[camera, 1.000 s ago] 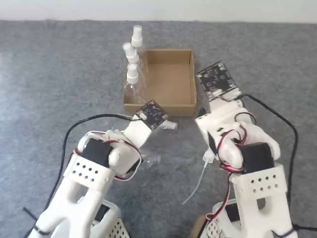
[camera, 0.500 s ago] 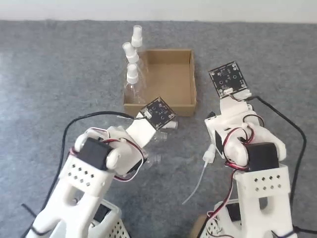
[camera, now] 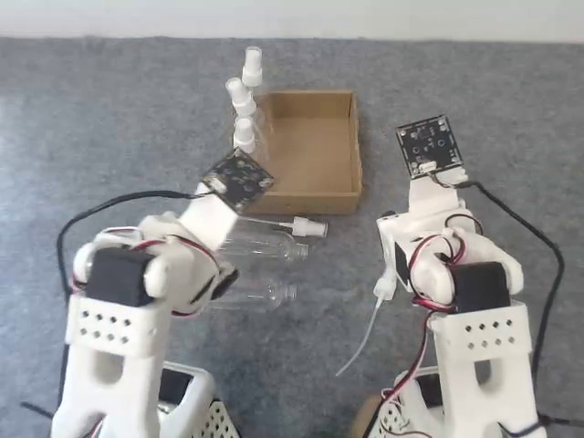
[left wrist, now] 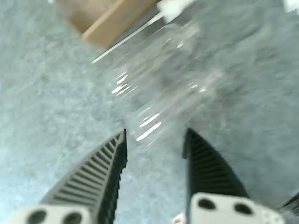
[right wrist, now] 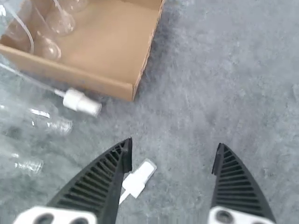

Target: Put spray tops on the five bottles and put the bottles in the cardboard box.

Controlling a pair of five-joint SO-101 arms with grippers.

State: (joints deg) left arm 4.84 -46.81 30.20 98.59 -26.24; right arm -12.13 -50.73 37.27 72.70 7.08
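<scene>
Your right gripper (right wrist: 172,156) hangs with fingers (right wrist: 112,177) spread above the table (right wrist: 224,70); a loose spray top (right wrist: 138,178) lies just beside one, the cardboard box (right wrist: 84,77) beyond.

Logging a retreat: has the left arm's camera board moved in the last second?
Yes. The camera board shifted leftward along the cardboard box's front wall, to its near-left corner.

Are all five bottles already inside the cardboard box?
No, two uncapped bottles lie flat outside, in front of the cardboard box.
</scene>
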